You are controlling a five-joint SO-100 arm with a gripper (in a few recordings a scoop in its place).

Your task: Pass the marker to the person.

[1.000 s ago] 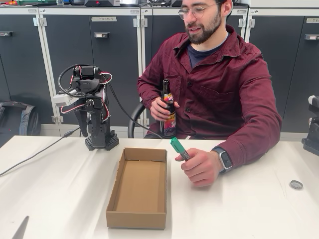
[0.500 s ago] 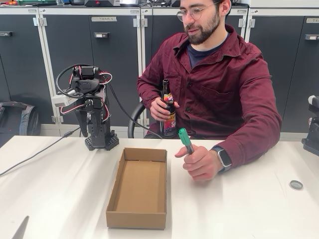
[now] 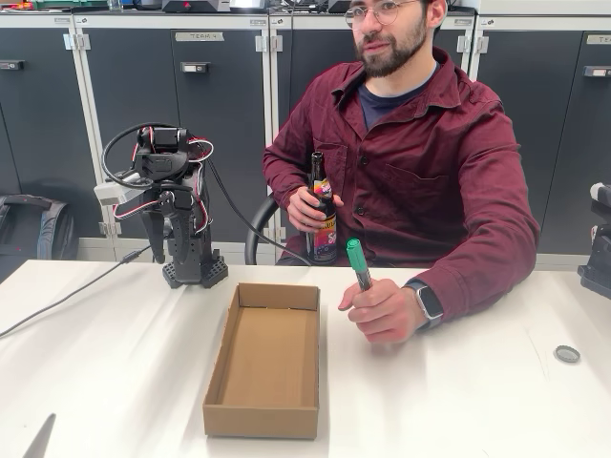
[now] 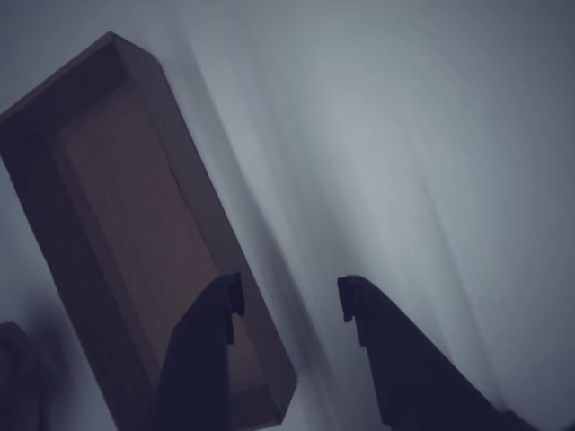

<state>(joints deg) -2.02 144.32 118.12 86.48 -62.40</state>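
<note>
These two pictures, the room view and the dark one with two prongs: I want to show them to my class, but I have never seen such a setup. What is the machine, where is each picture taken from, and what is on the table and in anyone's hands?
The machine is a small robot arm standing folded at the back of a white table. The room picture comes from a still camera facing the table. The dark picture comes from a camera on the arm's wrist: the two prongs are its fingers, apart with nothing between them. Below them lies an open cardboard box; in the room view it looks empty. A person sits behind the table, one hand holding the green-capped marker upright, the other holding a dark bottle. A small round cap lies near the table's right edge.
</note>
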